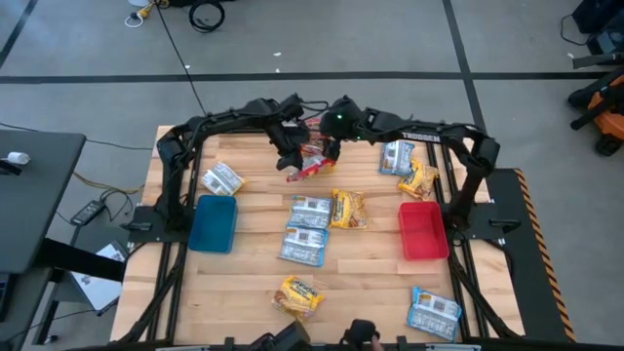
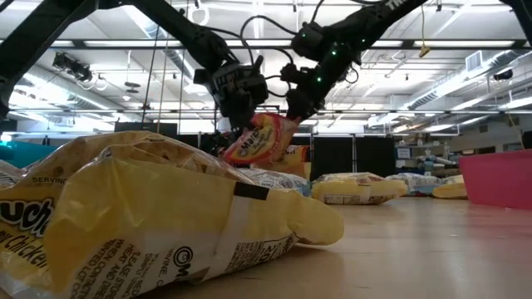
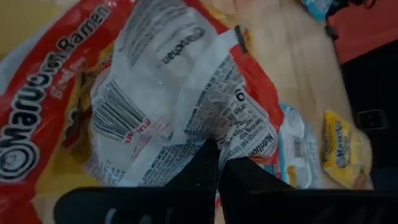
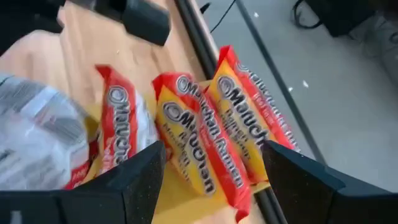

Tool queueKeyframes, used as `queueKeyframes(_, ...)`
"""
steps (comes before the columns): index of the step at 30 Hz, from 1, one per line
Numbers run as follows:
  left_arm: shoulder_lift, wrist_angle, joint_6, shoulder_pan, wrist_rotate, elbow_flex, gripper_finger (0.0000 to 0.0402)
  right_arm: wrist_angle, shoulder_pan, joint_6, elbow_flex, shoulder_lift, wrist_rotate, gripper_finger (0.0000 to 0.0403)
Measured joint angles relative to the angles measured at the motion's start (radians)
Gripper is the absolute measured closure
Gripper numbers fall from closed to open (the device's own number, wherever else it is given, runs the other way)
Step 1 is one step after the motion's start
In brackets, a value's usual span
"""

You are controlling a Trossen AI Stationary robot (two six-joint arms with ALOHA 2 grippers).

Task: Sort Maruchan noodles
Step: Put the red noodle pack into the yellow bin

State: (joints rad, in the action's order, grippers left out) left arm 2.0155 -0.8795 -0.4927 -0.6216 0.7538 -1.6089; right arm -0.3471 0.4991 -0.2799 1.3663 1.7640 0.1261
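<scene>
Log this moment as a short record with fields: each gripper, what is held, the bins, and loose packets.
left gripper: shut on the red ramen packet, lifted above the table's far edge
right gripper: open, right beside the same packet
red packets: a few more lying under the right gripper
blue bin: left side of the table, nothing visible inside
red bin: right side, nothing visible inside
blue packets: several scattered mid-table and at the edges
yellow packets: scattered among them
</scene>
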Motion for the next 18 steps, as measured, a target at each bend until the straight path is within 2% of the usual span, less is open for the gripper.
queueKeyframes(3,0.000,-0.014,-0.001,0.005,-0.056,0.000,0.0393,-0.041,0.012,0.000,0.000,-0.009,-0.053,0.0128)
queueKeyframes(9,0.000,-0.033,0.008,0.005,-0.073,0.000,0.0392,-0.214,0.056,-0.038,-0.014,-0.025,-0.277,0.0129)
queueKeyframes(13,0.000,-0.026,0.014,0.005,-0.078,0.000,0.0391,-0.144,0.060,-0.029,-0.068,-0.015,-0.417,0.0128)
queueKeyframes(16,0.000,-0.006,0.020,0.005,-0.089,0.000,0.0391,-0.044,0.049,-0.028,-0.113,-0.014,-0.433,0.0128)
queueKeyframes(18,0.000,0.012,0.039,0.004,-0.094,-0.001,0.0391,0.016,0.045,-0.036,-0.142,-0.014,-0.403,0.0129)
